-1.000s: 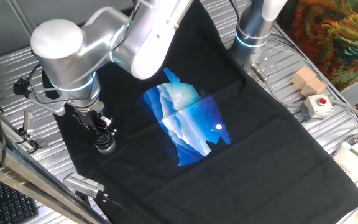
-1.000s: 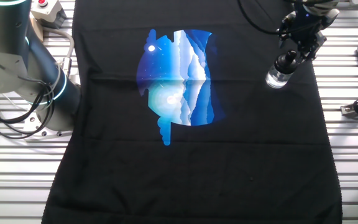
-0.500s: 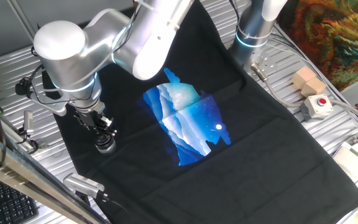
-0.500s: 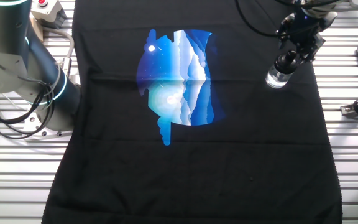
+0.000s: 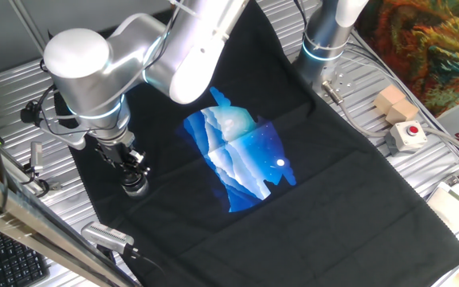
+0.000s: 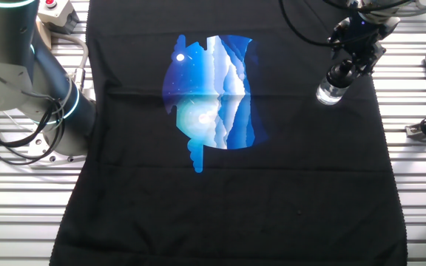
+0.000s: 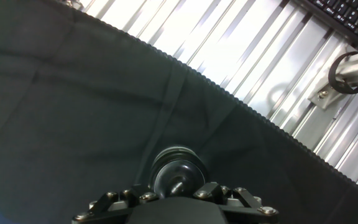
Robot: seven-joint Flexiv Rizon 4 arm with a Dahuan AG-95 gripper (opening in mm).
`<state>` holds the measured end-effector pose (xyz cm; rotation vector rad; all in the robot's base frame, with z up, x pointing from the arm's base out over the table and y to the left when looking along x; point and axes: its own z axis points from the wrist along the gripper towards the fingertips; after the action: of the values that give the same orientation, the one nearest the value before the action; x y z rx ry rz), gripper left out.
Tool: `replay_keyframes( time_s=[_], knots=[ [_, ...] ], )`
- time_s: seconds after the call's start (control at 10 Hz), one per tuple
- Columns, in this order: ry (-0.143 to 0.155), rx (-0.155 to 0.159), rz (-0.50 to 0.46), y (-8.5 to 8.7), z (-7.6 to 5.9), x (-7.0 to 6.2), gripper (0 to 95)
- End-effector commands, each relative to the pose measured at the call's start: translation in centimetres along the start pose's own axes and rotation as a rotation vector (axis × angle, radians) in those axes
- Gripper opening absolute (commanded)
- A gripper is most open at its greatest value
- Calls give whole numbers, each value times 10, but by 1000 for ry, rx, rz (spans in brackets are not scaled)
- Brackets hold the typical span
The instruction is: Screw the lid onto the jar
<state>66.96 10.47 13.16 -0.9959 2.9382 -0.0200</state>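
one black cloth (image 6: 235, 199) over slatted table (image 6: 420, 214)

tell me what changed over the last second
Almost nothing. The arm's big elbow joint shifted slightly; the gripper stays down on the lid atop the jar. Jar, black cloth and red-buttoned box haven't moved.

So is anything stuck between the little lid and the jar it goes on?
Nothing visible. The gripper holds the dark lid right on top of the glass jar, which stands on the black cloth. No other object sits near them.
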Motion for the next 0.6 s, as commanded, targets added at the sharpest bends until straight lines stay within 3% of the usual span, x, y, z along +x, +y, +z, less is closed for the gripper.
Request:
replay_keyframes(
  time_s=[0.1, 0.3, 0.4, 0.6],
  knots=[
    [0, 0, 1, 0, 0, 0, 570],
    [2, -2, 4, 0, 1, 1, 570],
    [1, -2, 5, 0, 2, 1, 380],
    [0, -3, 6, 0, 3, 1, 380]
  ],
)
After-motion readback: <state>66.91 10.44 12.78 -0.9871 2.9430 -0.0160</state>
